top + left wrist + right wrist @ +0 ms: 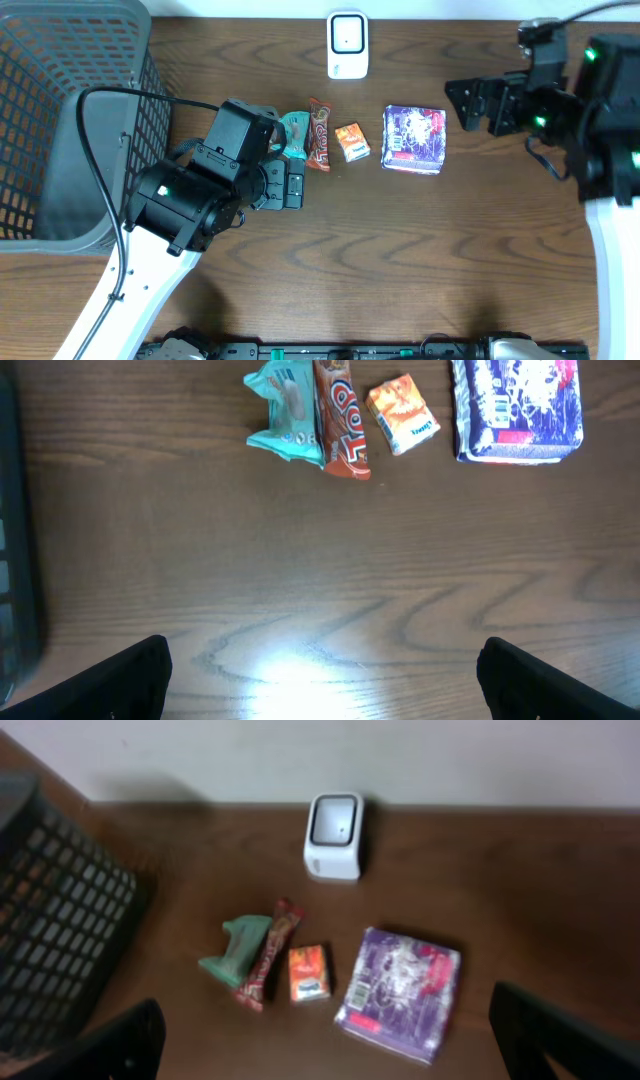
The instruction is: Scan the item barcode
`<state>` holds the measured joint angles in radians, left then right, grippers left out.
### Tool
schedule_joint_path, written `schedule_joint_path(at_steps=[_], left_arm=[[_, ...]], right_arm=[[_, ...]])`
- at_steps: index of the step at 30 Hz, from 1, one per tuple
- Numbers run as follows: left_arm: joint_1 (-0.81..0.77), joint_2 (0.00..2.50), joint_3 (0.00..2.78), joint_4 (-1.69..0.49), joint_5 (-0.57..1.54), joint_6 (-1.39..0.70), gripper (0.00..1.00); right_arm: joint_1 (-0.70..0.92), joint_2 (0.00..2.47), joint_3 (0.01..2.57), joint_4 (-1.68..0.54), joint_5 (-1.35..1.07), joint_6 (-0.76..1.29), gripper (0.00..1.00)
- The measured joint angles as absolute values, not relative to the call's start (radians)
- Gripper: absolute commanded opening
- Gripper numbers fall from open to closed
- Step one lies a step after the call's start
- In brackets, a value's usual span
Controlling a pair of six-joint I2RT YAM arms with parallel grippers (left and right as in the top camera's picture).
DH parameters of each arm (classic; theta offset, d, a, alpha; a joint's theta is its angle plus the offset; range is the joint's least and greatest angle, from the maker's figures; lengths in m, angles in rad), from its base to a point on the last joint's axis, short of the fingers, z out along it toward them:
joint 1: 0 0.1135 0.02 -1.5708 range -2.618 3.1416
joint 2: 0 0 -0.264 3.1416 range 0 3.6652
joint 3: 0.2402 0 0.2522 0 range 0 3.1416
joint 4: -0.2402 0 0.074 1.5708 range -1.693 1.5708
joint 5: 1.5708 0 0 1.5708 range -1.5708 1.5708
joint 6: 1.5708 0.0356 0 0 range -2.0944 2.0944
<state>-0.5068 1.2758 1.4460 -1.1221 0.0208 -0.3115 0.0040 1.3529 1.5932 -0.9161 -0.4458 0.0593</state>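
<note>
Little writing can be read: the long red-brown candy bar wrapper point(340, 420) carries large pale letters along its length that do not resolve into a word. The small orange carton point(402, 413) has a white label patch with dark print too small to read. The flat purple box point(518, 410) shows a white block of fine print and a red band, both blurred. These three lie in a row toward the table's far edge, with a crumpled teal plastic packet point(285, 415) at the row's left end, touching the candy bar. The orange carton lies just beside the bar, and the purple box sits apart at the right end. Behind the row, right at the far edge, stands the white rounded barcode scanner point(347, 44) with its dark-framed window facing up and forward. A dark grey mesh plastic basket point(60, 120) fills the far left corner, and a black cable point(100, 150) loops over its rim. The brown wood-grain table point(300, 560) is bare between the row and the near edge. The left gripper point(296, 188) hovers just on the near side of the teal packet, fingers spread wide with nothing between them; from overhead its wrist hides part of the packet. The right gripper point(462, 106) hangs beyond the purple box near the right edge, likewise spread wide and holding nothing.
</note>
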Motion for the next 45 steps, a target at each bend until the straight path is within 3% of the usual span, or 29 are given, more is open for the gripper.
schedule_joint_path(at_steps=[11, 18, 22, 28, 31, 35, 37, 45], left_arm=[[-0.507, 1.276, 1.446, -1.122, 0.02, -0.311, 0.98], [-0.507, 1.276, 1.446, -1.122, 0.02, -0.311, 0.98], [-0.507, 1.276, 1.446, -1.122, 0.021, -0.311, 0.98], [-0.507, 1.276, 1.446, -1.122, 0.02, -0.311, 0.98], [-0.507, 1.276, 1.446, -1.122, 0.02, -0.311, 0.98], [-0.507, 1.276, 1.446, -1.122, 0.02, -0.311, 0.98], [-0.507, 1.276, 1.446, -1.122, 0.02, -0.311, 0.98], [-0.507, 1.276, 1.446, -1.122, 0.02, -0.311, 0.98]], right_arm=[[-0.005, 1.72, 1.605, -0.986, -0.423, 0.059, 0.99], [-0.038, 1.913, 1.605, -0.994, -0.418, 0.054, 0.88], [-0.064, 1.986, 1.605, -0.989, -0.43, 0.037, 0.76], [-0.1, 2.101, 1.605, -0.984, -0.53, -0.051, 0.7], [-0.101, 2.154, 1.605, -0.979, -0.567, -0.083, 0.54], [-0.1, 2.195, 1.605, -0.972, -0.604, -0.107, 0.13], [-0.101, 2.202, 1.605, -0.965, -0.618, -0.118, 0.01], [-0.099, 2.201, 1.7, -1.056, -0.533, -0.069, 0.01]])
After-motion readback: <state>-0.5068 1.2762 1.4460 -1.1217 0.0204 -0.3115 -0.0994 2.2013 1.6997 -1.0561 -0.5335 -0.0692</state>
